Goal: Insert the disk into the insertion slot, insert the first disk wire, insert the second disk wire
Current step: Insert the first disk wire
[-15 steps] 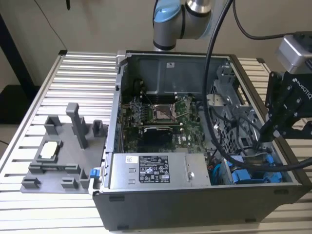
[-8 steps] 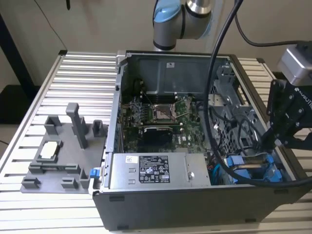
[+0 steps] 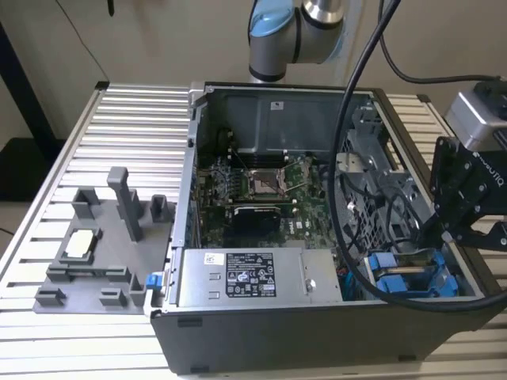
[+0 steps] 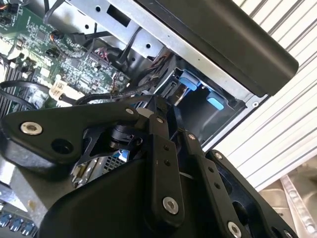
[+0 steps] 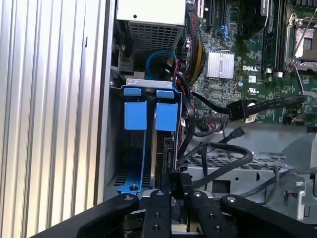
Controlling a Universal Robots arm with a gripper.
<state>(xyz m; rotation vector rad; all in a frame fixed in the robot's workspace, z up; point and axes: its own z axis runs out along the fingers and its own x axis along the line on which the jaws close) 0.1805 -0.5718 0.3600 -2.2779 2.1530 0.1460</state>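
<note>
Two blue carrier frames stand side by side in the grey insertion slot (image 5: 148, 82) at the case's corner. The disk (image 5: 166, 117) sits in the one nearer the motherboard, with its thin edge running down toward my gripper. In the first wrist view my gripper (image 5: 179, 192) hangs right over that end of the disk, its fingers shut on a small black wire plug (image 5: 179, 182). The exterior view puts the gripper (image 3: 429, 234) low inside the case on the right, just above the blue frames (image 3: 402, 282). Another black plug on a flat cable (image 5: 242, 108) lies loose over the board.
The motherboard (image 3: 261, 190) fills the case's middle, and the grey power-supply box (image 3: 249, 277) lies along the front wall. Loose black cables (image 5: 223, 148) cross the metal cage beside the slot. A grey parts fixture (image 3: 103, 245) stands on the slatted table at the exterior view's left.
</note>
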